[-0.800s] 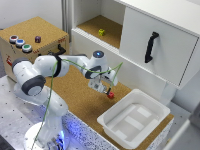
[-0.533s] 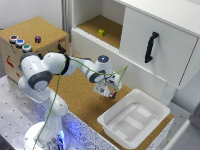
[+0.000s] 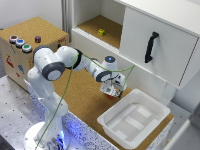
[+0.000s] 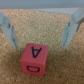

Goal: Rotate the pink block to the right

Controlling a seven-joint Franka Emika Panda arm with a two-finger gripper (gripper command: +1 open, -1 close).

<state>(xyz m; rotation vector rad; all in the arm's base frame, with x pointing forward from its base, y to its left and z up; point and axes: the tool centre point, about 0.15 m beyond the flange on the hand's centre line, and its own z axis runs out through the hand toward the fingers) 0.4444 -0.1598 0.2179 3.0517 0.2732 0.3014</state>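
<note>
The pink block (image 4: pixel 33 58) is a small reddish-pink cube with dark letters on its faces, lying on the cork board. In the wrist view it sits between my two fingers (image 4: pixel 7 27), farther from the camera than their tips. My gripper (image 4: pixel 40 37) is open and empty, with the jaws wide apart. In the exterior view the gripper (image 3: pixel 111 92) hovers low over the cork board, just beside the white tray, and the block (image 3: pixel 111 96) shows only as a bit of red under the fingers.
A white tray (image 3: pixel 150 107) stands on the exterior view's right of the gripper. A white cabinet with a black handle (image 3: pixel 151 46) is behind; a yellow block (image 3: pixel 101 32) sits in its open shelf. A cork box with round buttons (image 3: pixel 20 43) stands at the left.
The arm has moved toward the exterior view's right and down, bringing the gripper lower over the cork board, closer to the tray.
</note>
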